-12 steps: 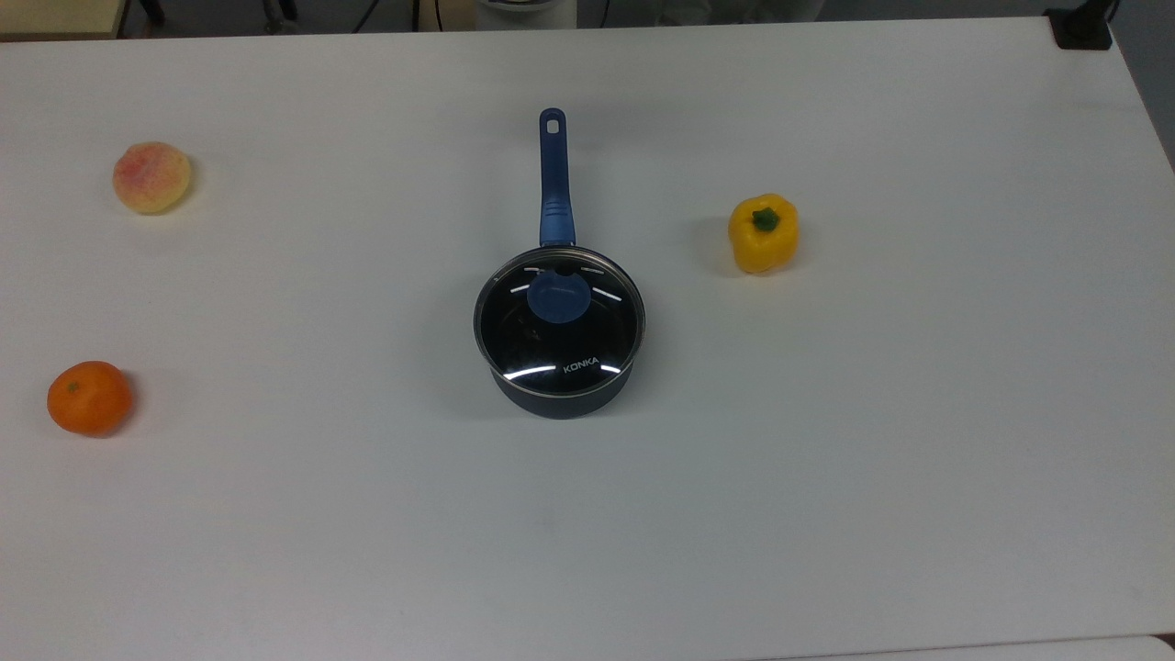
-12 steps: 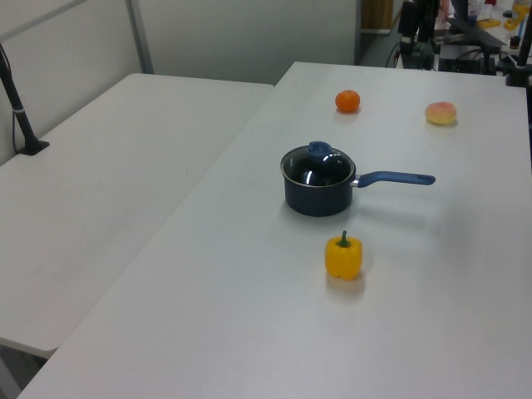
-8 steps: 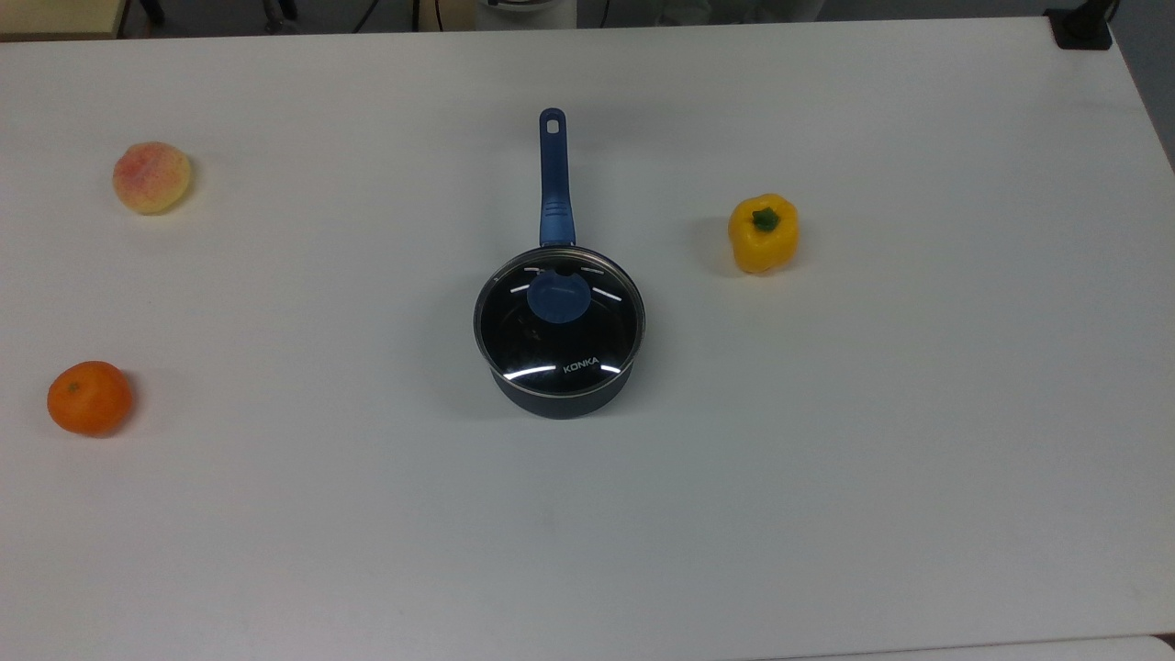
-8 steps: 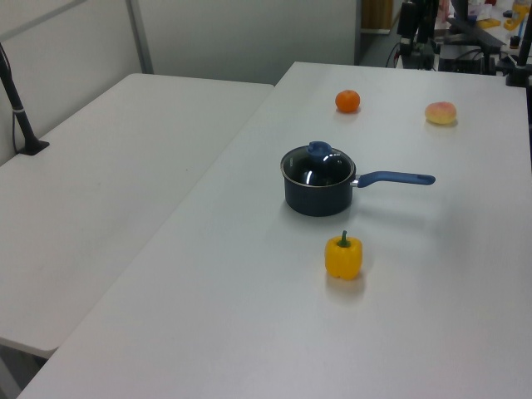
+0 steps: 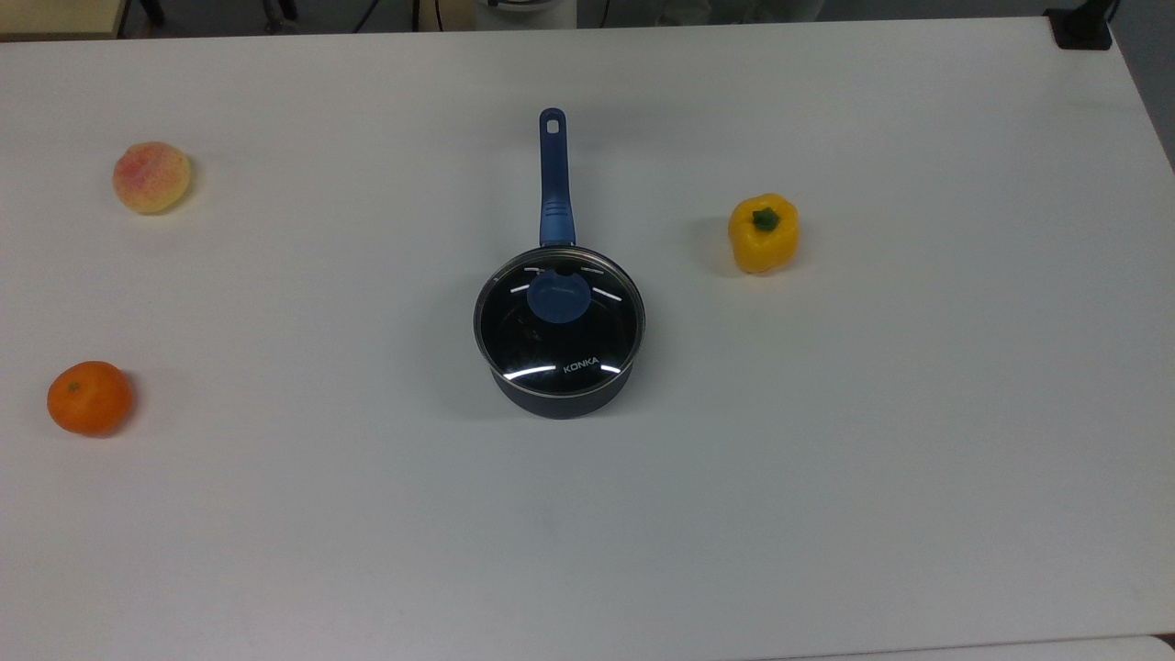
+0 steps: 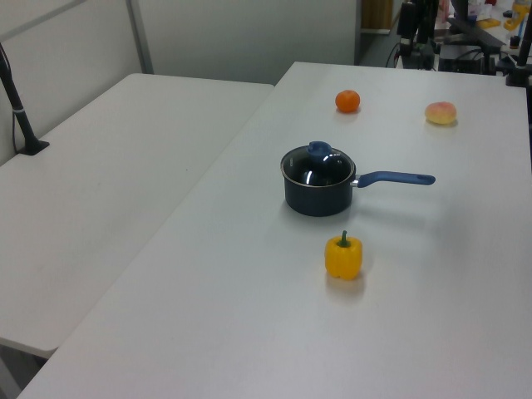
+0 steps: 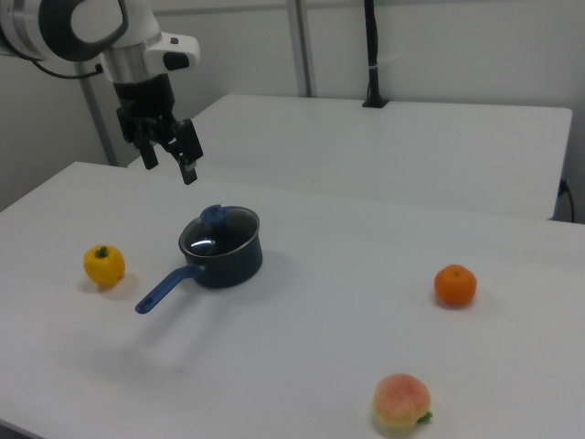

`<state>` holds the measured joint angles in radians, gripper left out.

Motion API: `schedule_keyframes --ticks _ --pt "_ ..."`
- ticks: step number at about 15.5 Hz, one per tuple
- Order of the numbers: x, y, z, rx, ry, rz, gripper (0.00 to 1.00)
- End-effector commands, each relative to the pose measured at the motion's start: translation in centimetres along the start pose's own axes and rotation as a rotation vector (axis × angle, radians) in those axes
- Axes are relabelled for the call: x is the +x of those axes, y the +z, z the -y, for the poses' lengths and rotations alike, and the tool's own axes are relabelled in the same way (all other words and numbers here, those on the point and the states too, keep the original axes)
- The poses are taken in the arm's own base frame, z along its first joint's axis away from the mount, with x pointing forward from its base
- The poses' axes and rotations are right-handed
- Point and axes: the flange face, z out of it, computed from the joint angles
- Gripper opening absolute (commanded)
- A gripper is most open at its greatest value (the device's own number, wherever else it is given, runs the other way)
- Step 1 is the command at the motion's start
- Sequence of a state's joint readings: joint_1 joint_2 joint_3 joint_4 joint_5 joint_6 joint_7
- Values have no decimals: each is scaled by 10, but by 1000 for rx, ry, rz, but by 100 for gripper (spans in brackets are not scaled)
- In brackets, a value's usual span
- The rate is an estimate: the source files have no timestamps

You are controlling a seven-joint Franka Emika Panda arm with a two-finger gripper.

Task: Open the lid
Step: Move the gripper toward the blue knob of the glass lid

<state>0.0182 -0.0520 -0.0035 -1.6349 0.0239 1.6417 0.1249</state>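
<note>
The round glass lid [image 5: 559, 317] with a metal rim, blue knob [image 5: 558, 296] and white "KONKA" lettering sits flat on the dark saucepan [image 5: 561, 400] at the middle of the white table. The pan's blue handle [image 5: 553, 174] points toward the top view's upper edge. In the left view the lid [image 6: 317, 166] covers the pan [image 6: 316, 198]. In the right view my gripper [image 7: 171, 172] hangs open in the air, above and to the left of the lid [image 7: 219, 229], apart from it and holding nothing.
A yellow bell pepper [image 5: 763, 233] stands at the top view's right of the pan. A peach [image 5: 151, 176] and an orange [image 5: 89, 397] lie far off at the top view's left. A second white table [image 6: 100, 183] adjoins on the left view's left.
</note>
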Motion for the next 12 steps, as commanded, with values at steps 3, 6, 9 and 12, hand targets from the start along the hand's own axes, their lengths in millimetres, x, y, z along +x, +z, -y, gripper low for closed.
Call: schedule_keyframes --ticks 3,6,9,12 --pt "11 22 26 -6 -55 11 100" --pt "30 35 45 -4 -74 -2 100" --pt "52 49 57 7 -4 -41 100" --pt "67 59 72 27 44 -123 100"
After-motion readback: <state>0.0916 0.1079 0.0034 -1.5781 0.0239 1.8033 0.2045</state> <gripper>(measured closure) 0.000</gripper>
